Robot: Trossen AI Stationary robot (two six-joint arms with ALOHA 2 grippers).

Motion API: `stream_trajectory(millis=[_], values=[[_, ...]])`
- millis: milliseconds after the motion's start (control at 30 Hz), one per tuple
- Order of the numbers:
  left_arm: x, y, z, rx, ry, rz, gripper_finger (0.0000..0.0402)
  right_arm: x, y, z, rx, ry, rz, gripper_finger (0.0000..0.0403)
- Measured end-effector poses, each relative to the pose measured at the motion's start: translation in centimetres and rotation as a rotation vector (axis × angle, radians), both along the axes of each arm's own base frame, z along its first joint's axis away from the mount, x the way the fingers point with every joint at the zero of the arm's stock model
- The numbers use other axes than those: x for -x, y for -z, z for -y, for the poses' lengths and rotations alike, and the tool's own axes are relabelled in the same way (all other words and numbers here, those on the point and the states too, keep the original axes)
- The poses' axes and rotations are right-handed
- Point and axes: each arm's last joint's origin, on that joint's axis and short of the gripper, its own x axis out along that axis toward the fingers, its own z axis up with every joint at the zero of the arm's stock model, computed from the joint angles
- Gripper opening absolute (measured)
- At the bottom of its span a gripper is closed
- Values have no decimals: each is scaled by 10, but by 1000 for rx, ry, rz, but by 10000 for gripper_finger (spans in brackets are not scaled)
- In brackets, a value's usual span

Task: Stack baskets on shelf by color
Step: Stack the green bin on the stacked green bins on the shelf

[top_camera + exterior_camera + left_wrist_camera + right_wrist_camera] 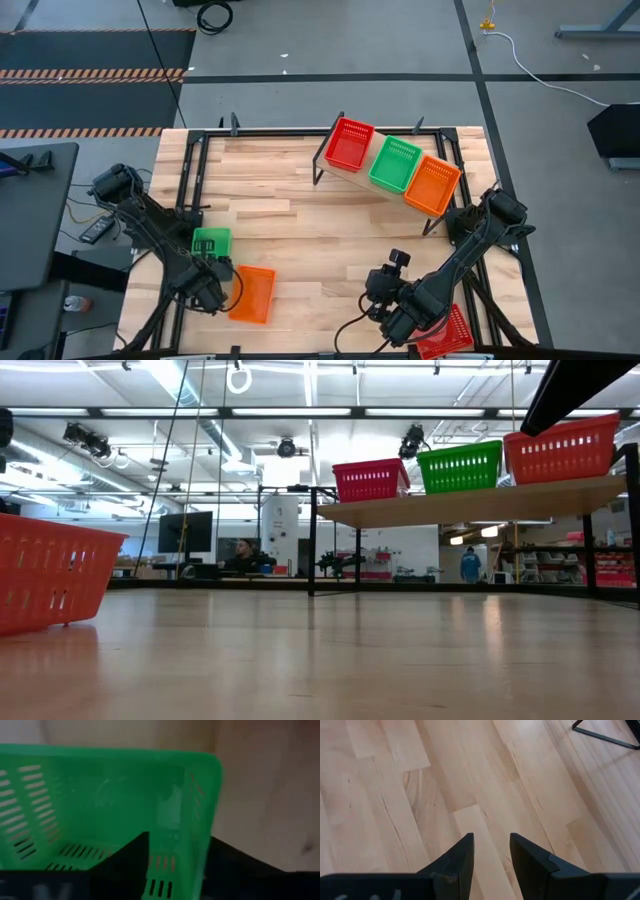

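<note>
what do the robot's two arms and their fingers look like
Both are dark, near-black jointed arms with black cables running along their links. The left gripper and right gripper are chunky and black. In the right wrist view, its fingers are flat, dark, tapering wedges with angled tips. Faint white markings are visible on the grippers.

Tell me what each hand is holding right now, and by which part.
The right hand is open over bare table and holds nothing. The left hand straddles the green basket's side wall; whether it grips it cannot be told.

Robotics lab or workshop, exposed ceiling ducts, strip lights, concrete floor, cables, monitor
</note>
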Motion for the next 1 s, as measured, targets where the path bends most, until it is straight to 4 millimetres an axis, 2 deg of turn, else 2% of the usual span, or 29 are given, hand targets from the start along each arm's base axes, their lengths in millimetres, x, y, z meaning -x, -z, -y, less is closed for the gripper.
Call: stream_trajectory(millis=[67, 200, 233, 367, 533, 800, 1000], values=[[0, 0, -3, -22, 6, -9, 137, 0, 0, 0, 0, 0, -1, 132], [-7, -1, -11, -44, 12, -18, 28, 0, 0, 0, 0, 0, 0, 132], [-10, -1, -13, -49, 14, -10, 18, 0, 0, 0, 0, 0, 0, 132], [-26, -12, -22, -94, 71, 42, 16, 0, 0, 0, 0, 0, -1, 132], [-56, -44, -35, -188, 201, 126, 14, 0, 0, 0, -3, -1, -4, 132], [-108, -121, -64, -358, 424, 331, 14, 0, 0, 0, -9, -7, -17, 132], [-142, -187, -92, -421, 528, 580, 14, 0, 0, 0, -8, -9, -19, 132]])
